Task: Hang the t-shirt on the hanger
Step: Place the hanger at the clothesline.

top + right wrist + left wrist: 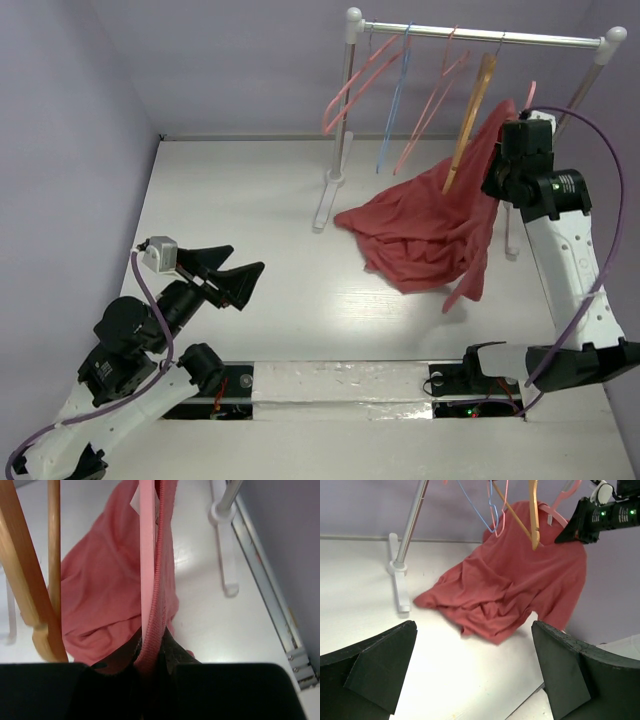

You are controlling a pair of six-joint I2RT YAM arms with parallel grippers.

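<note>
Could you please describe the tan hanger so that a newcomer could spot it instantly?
Find the silver rail standing at the back. Of all that hangs there, the tan hanger is right of the middle, beside the salmon t-shirt. It alone is orange-tan; the others are pink or blue.

White table (260, 320) with t-shirt (420, 240) and rack (327, 195)

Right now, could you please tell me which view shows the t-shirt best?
The left wrist view: the t-shirt shows nearly whole, collar raised, body trailing onto the table. The top external view shows it smaller, collar hidden by the right arm. The right wrist view shows only the collar in the right fingers, plus folds.
</note>
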